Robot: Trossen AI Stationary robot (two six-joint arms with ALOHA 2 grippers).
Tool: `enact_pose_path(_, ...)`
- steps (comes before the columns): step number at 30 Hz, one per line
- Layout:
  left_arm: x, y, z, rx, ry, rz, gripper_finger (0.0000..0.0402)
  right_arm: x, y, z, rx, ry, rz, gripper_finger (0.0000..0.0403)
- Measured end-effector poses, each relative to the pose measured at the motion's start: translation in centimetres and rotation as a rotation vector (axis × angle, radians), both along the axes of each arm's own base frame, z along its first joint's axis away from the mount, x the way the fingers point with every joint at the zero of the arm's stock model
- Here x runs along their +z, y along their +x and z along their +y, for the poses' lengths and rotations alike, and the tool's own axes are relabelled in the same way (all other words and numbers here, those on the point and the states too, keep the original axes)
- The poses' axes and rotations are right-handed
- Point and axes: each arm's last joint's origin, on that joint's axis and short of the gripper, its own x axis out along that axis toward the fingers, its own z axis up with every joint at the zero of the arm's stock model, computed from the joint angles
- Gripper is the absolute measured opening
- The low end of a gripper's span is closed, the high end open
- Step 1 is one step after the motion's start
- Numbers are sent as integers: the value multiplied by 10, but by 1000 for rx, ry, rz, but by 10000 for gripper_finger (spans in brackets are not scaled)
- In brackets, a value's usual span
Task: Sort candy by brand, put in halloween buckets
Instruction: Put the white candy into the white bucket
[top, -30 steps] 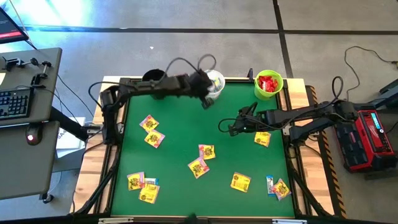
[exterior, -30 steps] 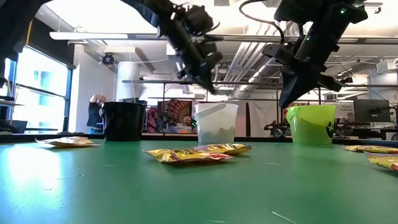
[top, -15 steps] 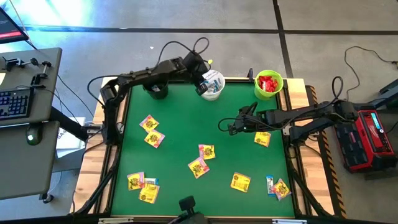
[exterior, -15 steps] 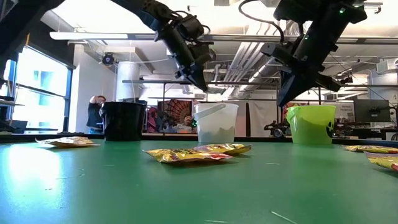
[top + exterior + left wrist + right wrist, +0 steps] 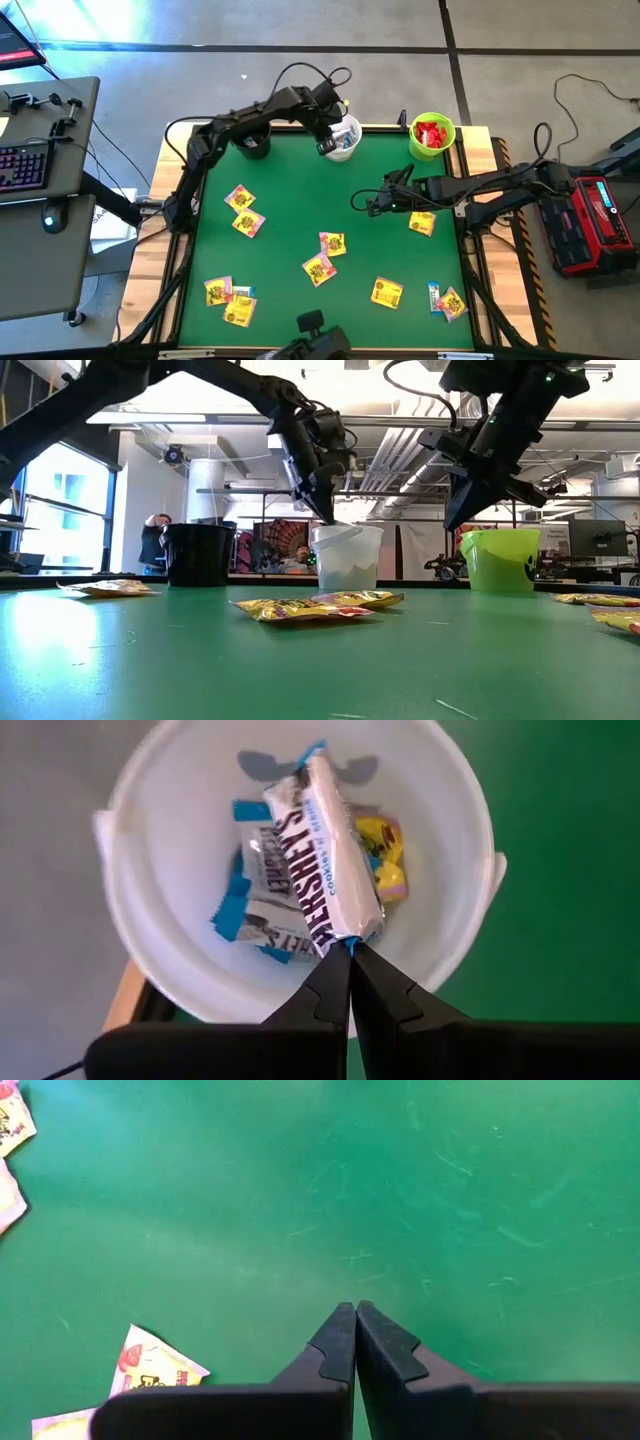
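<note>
**White-and-blue bar poised over the white bucket, ready for the drop**

The left gripper (image 5: 350, 948) has its fingers pinched tight on the end of a slim white-and-blue bar (image 5: 322, 850), which hangs from the tips directly above the mouth of the white bucket (image 5: 135, 935). Inside that bucket lie other white-and-blue packets (image 5: 258, 910) and one yellow piece (image 5: 385, 860). In the high view the left gripper (image 5: 328, 130) sits at about 12 o'clock on the green table (image 5: 290, 190), over the white bucket (image 5: 349, 149); the black bucket (image 5: 251, 146) stands at about 11 o'clock and the lime green bucket (image 5: 446, 131), holding red candy (image 5: 430, 133), at about 1 o'clock.

The step in hand looks like the delivery of this bar to its brand's bucket. The next move calls for little more than letting the fingers part so the bar falls inside the rim; it seems well centred, so a miss looks unlikely.

The right gripper (image 5: 354, 1312) waits with fingers clenched on nothing, hovering above bare table near the centre, toward 3 o'clock. Many yellow packets (image 5: 319, 268) are scattered from 9 through 6 to 4 o'clock, with one white-and-blue packet (image 5: 434, 297) near 5 o'clock, so much sorting remains.
</note>
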Motion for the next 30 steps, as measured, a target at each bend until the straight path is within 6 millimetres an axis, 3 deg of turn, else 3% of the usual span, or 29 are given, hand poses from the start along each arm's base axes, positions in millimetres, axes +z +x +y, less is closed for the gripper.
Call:
enact_pose_path(15, -3, 4, 1, -40, 27, -8, 8, 0, 0, 0, 0, -1, 0, 0)
enact_pose_path(26, 0, 7, -1, -39, 40, -36, 103, 0, 0, 0, 49, -24, 19, 0)
enact_pose_path(30, 16, 7, -1, -2, 61, -117, 133, 0, 0, 0, 105, -51, 40, 0)
